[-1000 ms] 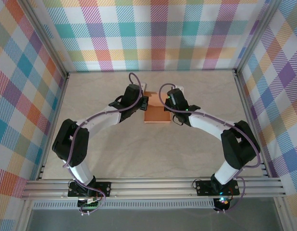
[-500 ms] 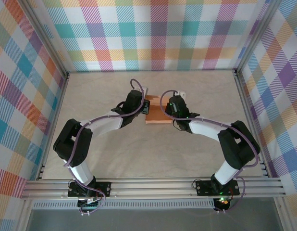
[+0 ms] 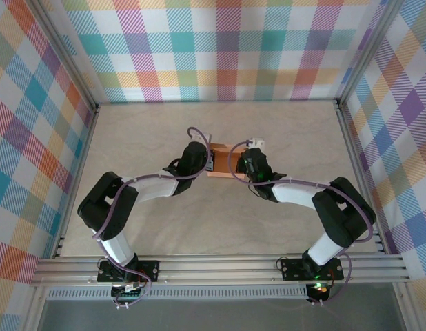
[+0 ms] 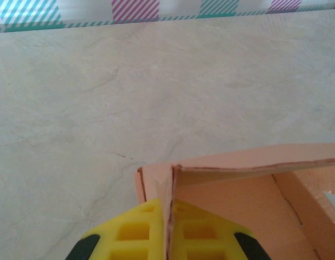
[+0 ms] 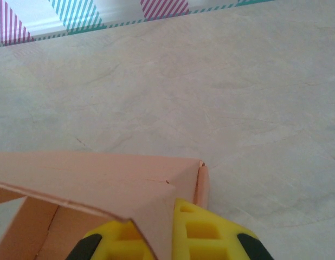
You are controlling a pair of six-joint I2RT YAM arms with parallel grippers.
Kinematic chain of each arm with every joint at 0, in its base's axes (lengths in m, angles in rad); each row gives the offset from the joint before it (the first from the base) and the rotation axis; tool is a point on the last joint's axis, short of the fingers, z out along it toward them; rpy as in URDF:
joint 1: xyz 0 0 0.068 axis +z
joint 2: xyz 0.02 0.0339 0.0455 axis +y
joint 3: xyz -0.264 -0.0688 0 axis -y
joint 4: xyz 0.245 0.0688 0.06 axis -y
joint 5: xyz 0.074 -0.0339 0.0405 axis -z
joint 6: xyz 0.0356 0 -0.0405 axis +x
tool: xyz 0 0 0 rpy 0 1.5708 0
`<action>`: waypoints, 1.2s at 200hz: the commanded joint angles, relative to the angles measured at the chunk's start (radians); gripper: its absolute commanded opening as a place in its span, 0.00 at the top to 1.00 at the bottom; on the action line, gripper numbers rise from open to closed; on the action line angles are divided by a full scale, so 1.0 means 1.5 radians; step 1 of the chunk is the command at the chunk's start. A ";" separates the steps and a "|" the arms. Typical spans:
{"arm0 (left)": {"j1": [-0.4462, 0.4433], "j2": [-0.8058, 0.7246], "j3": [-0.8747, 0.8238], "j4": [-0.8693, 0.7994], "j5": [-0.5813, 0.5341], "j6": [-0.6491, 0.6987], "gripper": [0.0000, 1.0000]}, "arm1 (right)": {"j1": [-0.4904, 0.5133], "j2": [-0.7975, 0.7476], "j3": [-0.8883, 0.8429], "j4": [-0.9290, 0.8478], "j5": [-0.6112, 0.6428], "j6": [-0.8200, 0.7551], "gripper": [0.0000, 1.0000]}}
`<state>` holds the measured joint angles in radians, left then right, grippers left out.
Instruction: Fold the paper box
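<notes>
At mid-frame on the marbled worktop [image 3: 289, 131], the salmon paper box [image 3: 222, 165] stands half-formed, the left claw [image 4: 168, 216] and right claw [image 5: 168, 227] each pinched tight on a wall at opposite ends.

A pale beige tabletop [image 3: 158, 221] with faint grey marble veining stretches before me, bordered by multicoloured plaid walls [image 3: 220, 48] on three sides and by aluminium rails [image 3: 220, 265] along the near edge. Over its middle stands a salmon-orange thin-card paper box [image 3: 222, 167], partly folded, its walls raised and its top open. I cannot tell whether its base touches the surface.
</notes>
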<state>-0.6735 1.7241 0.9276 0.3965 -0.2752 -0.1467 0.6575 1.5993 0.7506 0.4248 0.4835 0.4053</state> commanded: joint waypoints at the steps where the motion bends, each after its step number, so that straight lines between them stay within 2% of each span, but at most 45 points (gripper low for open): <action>1: -0.038 0.006 -0.026 0.015 0.020 -0.013 1.00 | 0.029 -0.019 -0.017 0.079 -0.050 -0.010 1.00; 22: -0.043 0.009 -0.036 0.021 0.014 -0.015 1.00 | 0.033 -0.016 -0.027 0.086 -0.048 -0.004 1.00; 79: -0.078 0.014 -0.090 0.094 -0.039 0.001 1.00 | 0.044 0.012 -0.074 0.203 -0.063 -0.047 1.00; 90: -0.082 0.015 -0.090 0.093 -0.045 0.005 1.00 | 0.045 0.008 -0.078 0.215 -0.069 -0.053 0.96; 109: -0.082 0.015 -0.086 0.081 -0.059 0.012 1.00 | 0.045 -0.005 -0.078 0.213 -0.071 -0.065 0.85; 153: -0.085 0.023 -0.087 0.078 -0.088 0.027 1.00 | 0.045 -0.060 -0.104 0.232 -0.072 -0.089 0.31; 167: -0.086 0.024 -0.087 0.078 -0.089 0.030 1.00 | 0.044 -0.091 -0.111 0.230 -0.077 -0.095 0.19; 203: -0.087 0.028 -0.083 0.075 -0.095 0.038 1.00 | 0.040 -0.171 -0.088 0.153 -0.085 -0.099 0.12; 222: -0.088 0.026 -0.084 0.077 -0.094 0.042 1.00 | 0.019 -0.206 -0.065 0.069 -0.093 -0.041 0.12; 240: -0.089 0.023 -0.082 0.073 -0.096 0.043 1.00 | -0.005 -0.215 -0.052 0.035 -0.122 -0.009 0.12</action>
<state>-0.7914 1.7477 0.8021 0.5076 -0.4202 -0.1036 0.6910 1.3060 0.6262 0.5800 0.3538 0.3069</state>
